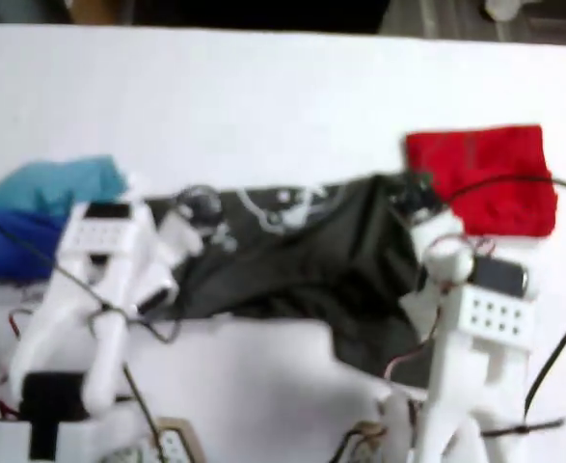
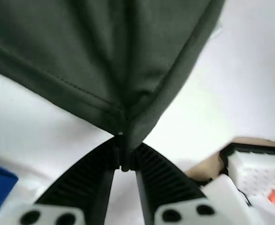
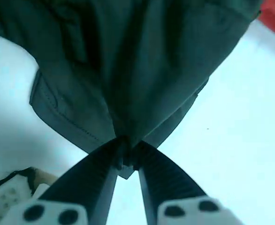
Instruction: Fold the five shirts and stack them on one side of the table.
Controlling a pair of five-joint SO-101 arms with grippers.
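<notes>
Left tool (image 2: pixel 124 161) clamped on black shirt (image 1: pixel 292 260) hem, right tool (image 3: pixel 127 159) clamped on its other end. Shirt spread across the counter (image 1: pixel 263 96) between them. Red shirt (image 1: pixel 485 178) by right arm, blue shirts (image 1: pixel 32 207) by left.

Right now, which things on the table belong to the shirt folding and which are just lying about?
Job: black printed fabric shirt, pinched by left gripper and right gripper; folded red shirt; crumpled teal shirt; dark blue shirt.
Lying about: nothing.
</notes>
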